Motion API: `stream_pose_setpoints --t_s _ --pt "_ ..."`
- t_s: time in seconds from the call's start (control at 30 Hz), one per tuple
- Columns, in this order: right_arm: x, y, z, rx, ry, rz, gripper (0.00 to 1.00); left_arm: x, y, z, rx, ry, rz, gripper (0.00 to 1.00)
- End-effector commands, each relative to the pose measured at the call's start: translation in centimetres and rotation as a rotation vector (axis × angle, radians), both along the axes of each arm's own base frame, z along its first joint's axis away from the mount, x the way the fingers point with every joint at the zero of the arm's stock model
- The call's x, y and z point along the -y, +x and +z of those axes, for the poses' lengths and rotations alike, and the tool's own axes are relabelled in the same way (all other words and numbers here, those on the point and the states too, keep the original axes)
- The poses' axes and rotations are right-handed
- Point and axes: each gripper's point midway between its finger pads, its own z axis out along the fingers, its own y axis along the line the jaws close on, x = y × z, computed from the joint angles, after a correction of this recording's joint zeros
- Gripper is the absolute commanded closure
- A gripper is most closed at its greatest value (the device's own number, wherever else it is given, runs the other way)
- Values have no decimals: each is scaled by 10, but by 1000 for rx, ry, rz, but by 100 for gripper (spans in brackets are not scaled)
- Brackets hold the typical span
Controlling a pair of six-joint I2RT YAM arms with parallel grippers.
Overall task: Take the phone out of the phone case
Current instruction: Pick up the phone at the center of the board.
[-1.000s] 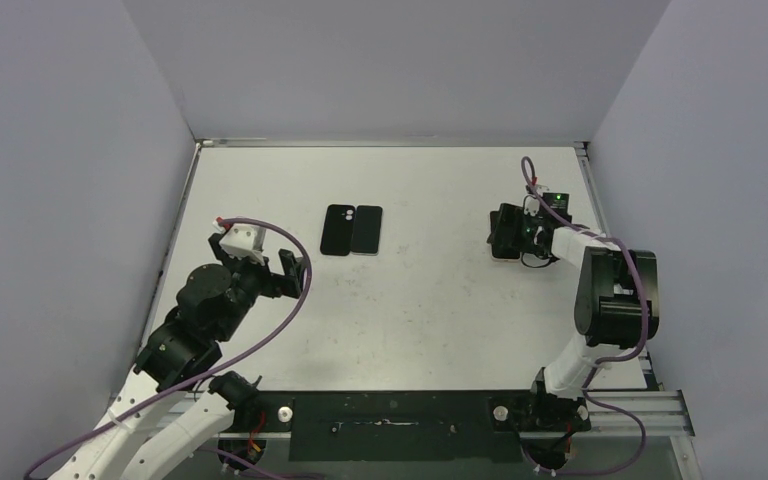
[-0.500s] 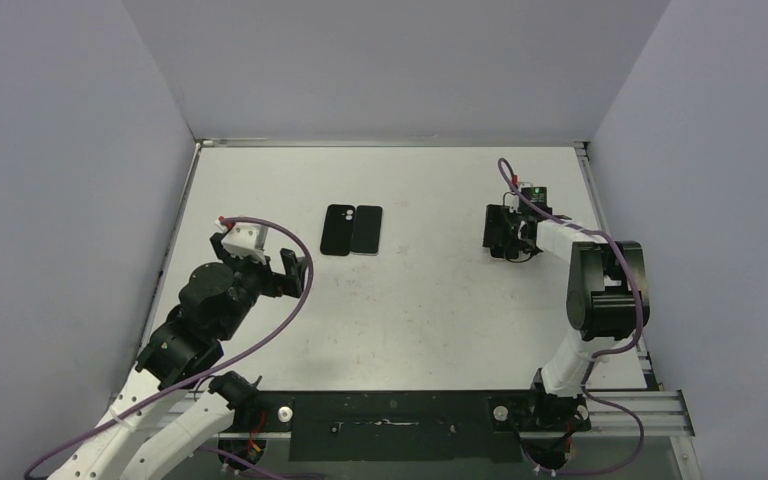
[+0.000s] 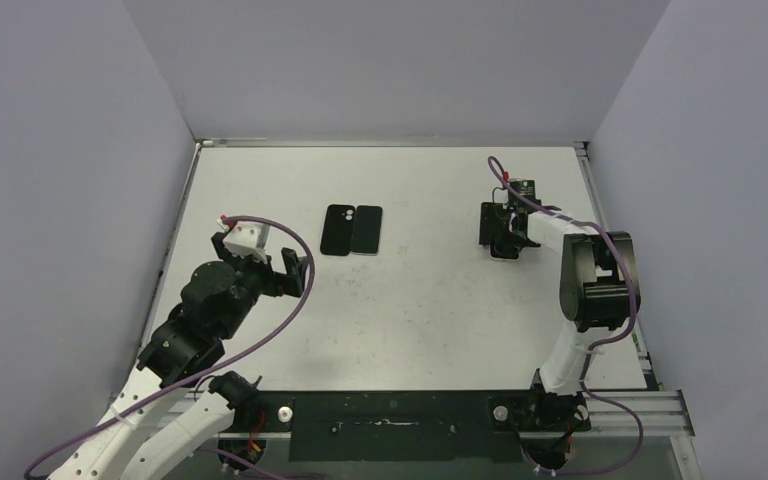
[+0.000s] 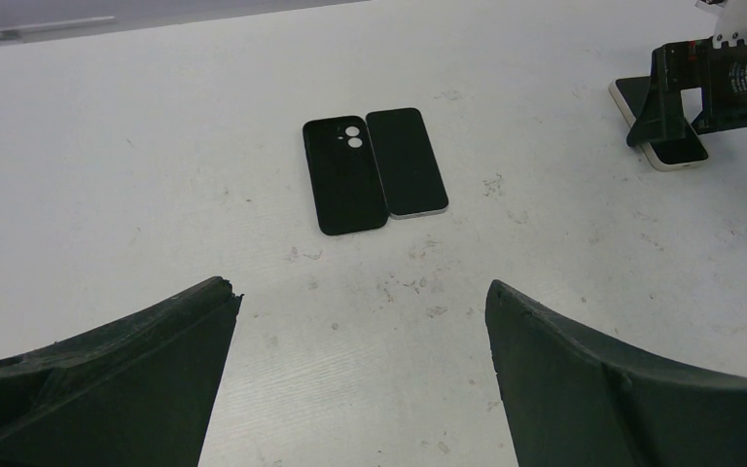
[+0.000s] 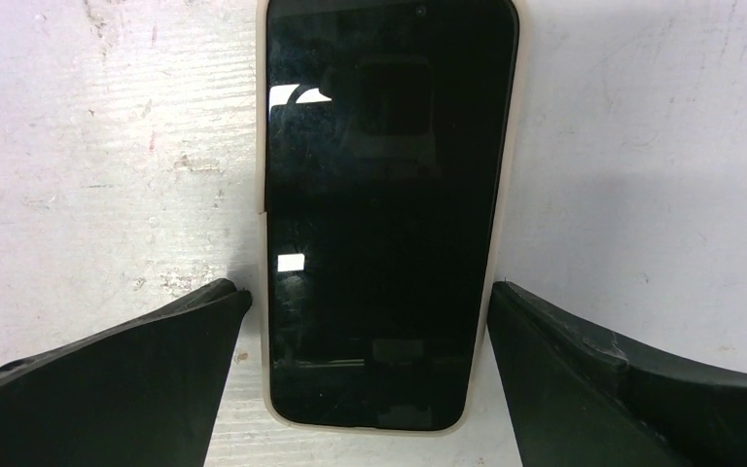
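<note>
While phone (image 5: 389,214) sits in cream case (image 5: 262,146) | left fingers (image 4: 107,389) apart | right fingers (image 5: 107,379) apart

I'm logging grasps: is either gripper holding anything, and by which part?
Nothing is held. The right gripper is open, its fingers straddling the cased phone; the left gripper is open, empty.

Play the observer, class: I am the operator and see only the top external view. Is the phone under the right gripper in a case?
Observer: Yes. The right wrist view shows that phone screen up inside a cream case.
Operator: Is the right gripper clamped on it?
Observer: No. The right gripper has its jaws open, a finger at each long side of the case.
Operator: And the left gripper?
Observer: The left gripper is open and empty in its wrist view, facing the black case.
</note>
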Motion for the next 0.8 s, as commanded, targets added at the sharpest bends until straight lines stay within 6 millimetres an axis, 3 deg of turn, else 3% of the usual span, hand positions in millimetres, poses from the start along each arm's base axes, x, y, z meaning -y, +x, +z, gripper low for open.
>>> stream_pose_setpoints --t_s 0.0,0.07,0.13,0.27,0.33,0.57,0.77 --pt "-1 -58 -52 -274 -40 41 0 2 5 14 50 -25 1 3" --pt "-2 -58 -53 -272 -54 52 1 3 6 14 49 -24 1 3" --pt "-4 -58 -52 -266 -56 57 10 2 7 13 47 -22 4 3" --pt "-7 -54 -47 -238 -49 51 52 4 9 10 37 -18 3 3" --pt "-9 -52 -42 -220 -43 44 64 5 10 8 29 -17 2 3" --pt "-21 -42 -3 -79 -66 60 78 12 13 7 -13 -80 -2 3" --pt "-49 -39 38 89 -3 103 90 21 16 -1 -89 -185 14 3"
